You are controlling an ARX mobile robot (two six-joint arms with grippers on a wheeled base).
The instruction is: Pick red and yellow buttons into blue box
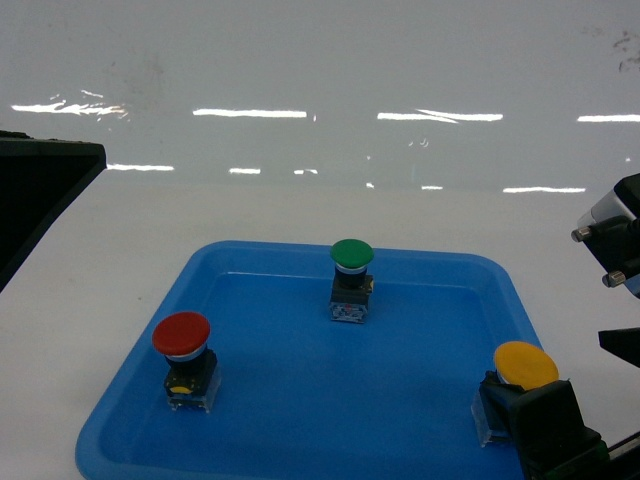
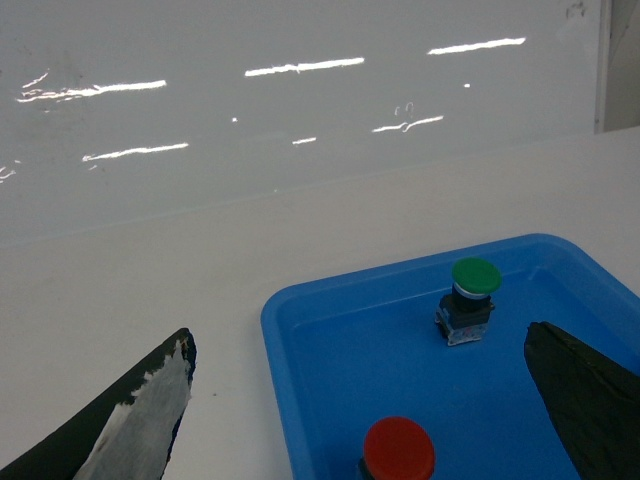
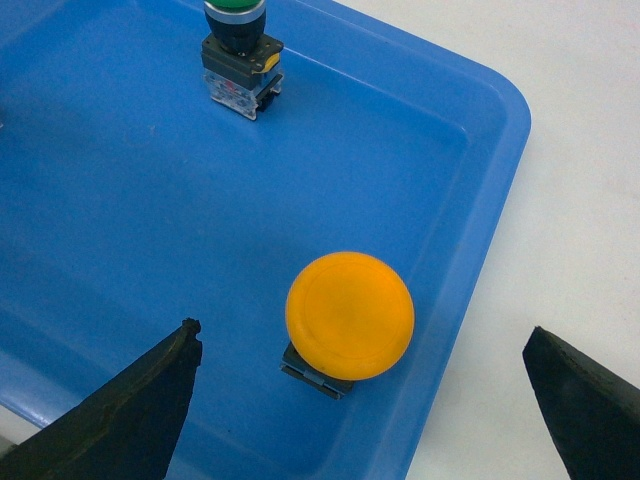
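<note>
A white table carries a shallow blue tray.

Head cam high, slanting down over whole blue tray twd white wall. L wrist cam low at tray's left, facing across. R wrist cam close above yellow button, steep down. All 3 share green button

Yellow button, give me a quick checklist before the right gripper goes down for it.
1. Right gripper open: ok.
2. Yellow button lies between its fingers: ok, roughly centred in the right wrist view.
3. Button upright in the shallow blue tray: ok, though close to the tray's right wall.
4. Green button well away from the grasp: ok.
5. Blue box in view for the drop: not ok, no view shows it.
6. Left gripper out of the way: ok, open near the red button.
</note>
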